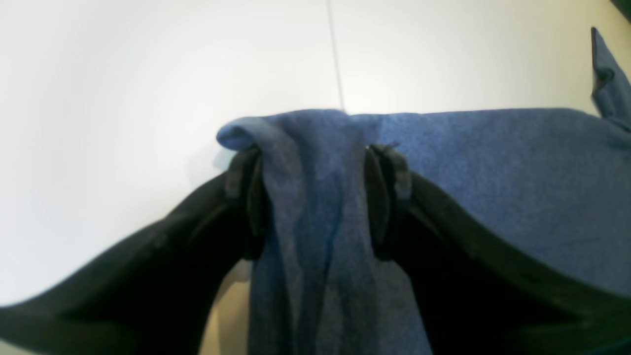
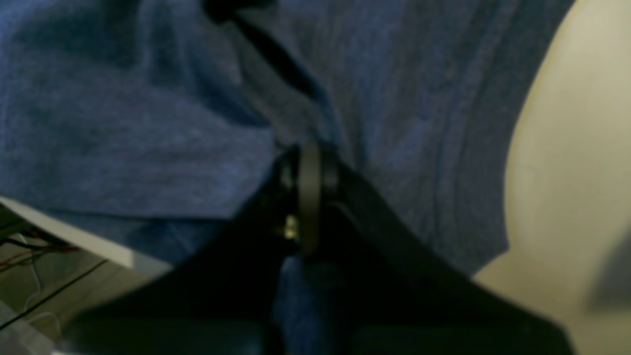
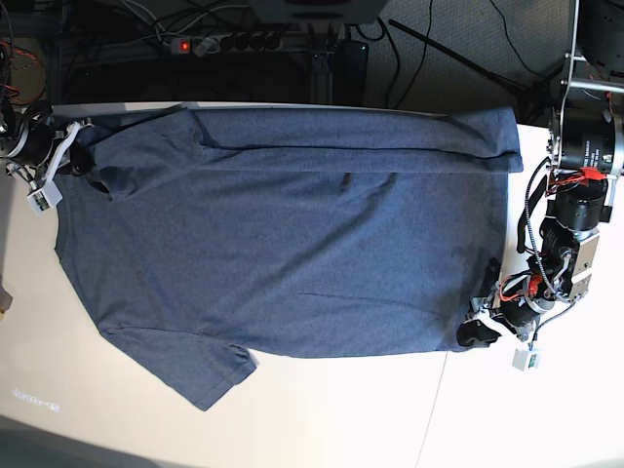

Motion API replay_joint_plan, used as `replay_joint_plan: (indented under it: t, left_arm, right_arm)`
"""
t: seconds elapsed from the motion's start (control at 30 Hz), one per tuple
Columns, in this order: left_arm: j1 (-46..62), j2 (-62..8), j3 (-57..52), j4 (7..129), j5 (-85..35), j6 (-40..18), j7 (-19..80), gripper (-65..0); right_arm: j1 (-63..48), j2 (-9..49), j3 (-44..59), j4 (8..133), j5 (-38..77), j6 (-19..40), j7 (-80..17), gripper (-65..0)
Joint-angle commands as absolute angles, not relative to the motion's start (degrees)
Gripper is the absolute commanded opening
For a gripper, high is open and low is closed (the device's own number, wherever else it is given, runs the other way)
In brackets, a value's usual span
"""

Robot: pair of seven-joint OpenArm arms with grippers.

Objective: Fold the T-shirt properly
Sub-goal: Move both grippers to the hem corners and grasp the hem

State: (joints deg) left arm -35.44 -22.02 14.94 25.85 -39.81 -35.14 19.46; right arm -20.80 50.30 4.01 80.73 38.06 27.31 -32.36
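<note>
The blue-grey T-shirt lies spread on the white table, plain side up, neck end to the left and hem to the right. Its far edge is folded over in a long band. My left gripper is part open around a bunch of fabric at the near hem corner; in the left wrist view the cloth fills the gap between the fingers of the gripper. My right gripper sits at the far sleeve and shoulder. In the blurred right wrist view the gripper is closed with the T-shirt draped around it.
A power strip and cables lie behind the table's far edge. The left arm's body stands at the right edge. A table seam runs near the front right. The near sleeve spreads toward the front left.
</note>
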Motion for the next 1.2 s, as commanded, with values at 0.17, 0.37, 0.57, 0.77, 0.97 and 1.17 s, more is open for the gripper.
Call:
replay_joint_plan:
  t: [0.17,0.37,0.57,0.77,0.97,1.17]
  left_arm:
    - [-37.0,-22.7,14.8,26.3,-38.2,-32.2,19.5,-49.6]
    - [-36.9,-22.7,14.8,26.3,-34.4,-31.7,15.6,-65.0]
    - [-37.0,-22.7,14.8,26.3,-32.2,-31.7,12.2,-65.0]
    - [-36.9,-22.7,14.8,26.3,-31.9,-31.7,13.0,-65.0]
    - [-36.9,-22.7,14.8,26.3,-31.8,-31.7,13.7,-65.0]
    - [-36.9,-22.7,19.6,26.3,-30.7,-31.7,13.7,-65.0]
  right_arm:
    - [-20.6,51.4,4.3,80.6,36.2,29.4,-34.3,-65.0]
    - [-20.3,51.2,4.3,80.6,36.4,29.4,-34.0,-65.0]
    - [-19.1,51.2,4.4,80.6,36.4,29.4,-33.3,-65.0]
    - [-13.7,51.3,5.9,80.7,39.9,29.4,-33.5,-65.0]
    - [-8.5,51.3,8.6,80.7,43.5,29.4,-36.5,-65.0]
    - [-3.0,51.2,8.7,80.3,43.9,29.4,-36.7,-65.0]
